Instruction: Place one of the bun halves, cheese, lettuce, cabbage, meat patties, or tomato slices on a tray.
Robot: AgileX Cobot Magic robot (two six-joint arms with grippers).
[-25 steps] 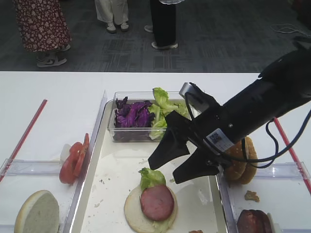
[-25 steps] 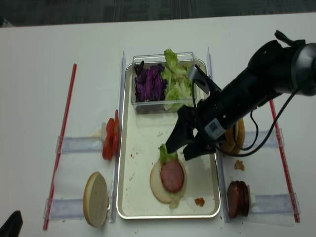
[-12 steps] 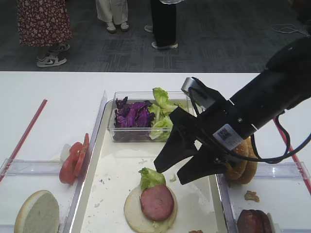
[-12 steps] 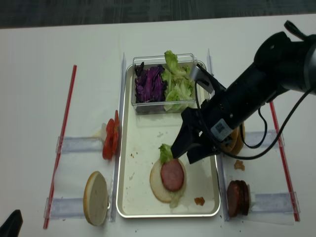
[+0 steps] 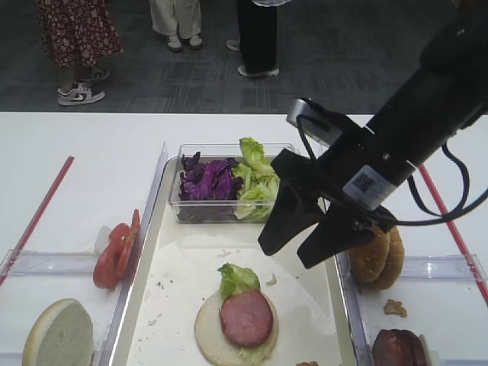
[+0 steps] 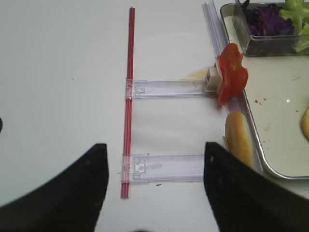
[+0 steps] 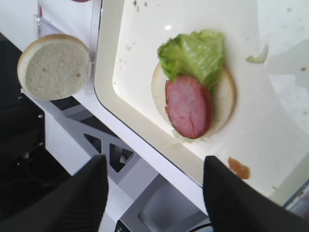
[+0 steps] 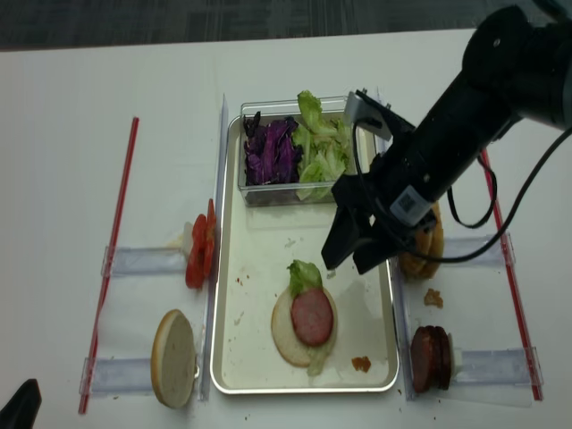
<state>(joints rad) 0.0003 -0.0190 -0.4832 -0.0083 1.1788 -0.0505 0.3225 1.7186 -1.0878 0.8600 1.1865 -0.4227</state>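
One white table (image 5: 84,164), dark carpeted floor (image 5: 343,53)

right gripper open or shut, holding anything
Open and empty: the right gripper shows spread fingers above the tray with nothing between them.

Lighting is bright, even and overhead. The white table (image 8: 71,134) shows mild glare; shadows are soft. Both wrist views render the near jaws as blurred dark shapes.
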